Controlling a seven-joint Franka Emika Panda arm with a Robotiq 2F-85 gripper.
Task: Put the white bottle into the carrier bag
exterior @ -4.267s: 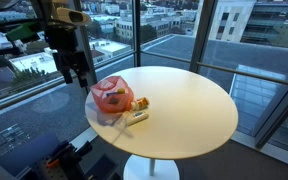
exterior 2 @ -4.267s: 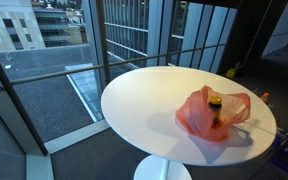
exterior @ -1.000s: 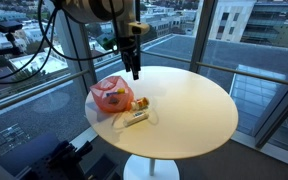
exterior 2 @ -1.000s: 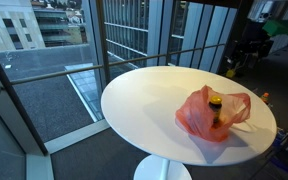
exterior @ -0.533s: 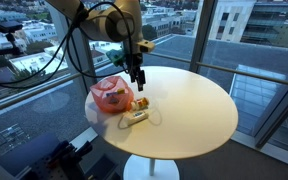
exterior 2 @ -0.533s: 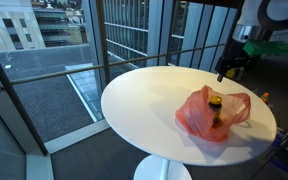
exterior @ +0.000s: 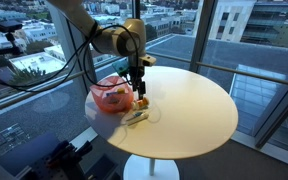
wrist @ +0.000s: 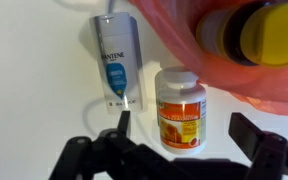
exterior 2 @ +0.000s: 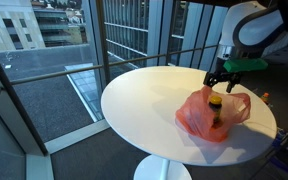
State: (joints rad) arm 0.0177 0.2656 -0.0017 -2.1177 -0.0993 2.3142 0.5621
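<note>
Gripper: black robot gripper, jaws wide, nothing held.
Bottle: white plastic bottle, lying flat nxt to orange-label jar.
Bag: red plastic carrier bag, just beside both.

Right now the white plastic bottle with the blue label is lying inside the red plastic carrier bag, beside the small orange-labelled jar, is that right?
Not quite. The white plastic bottle with the blue label is lying on the round white table, outside the red plastic carrier bag, as the wrist view shows. It does lie beside the small orange-labelled jar.
</note>
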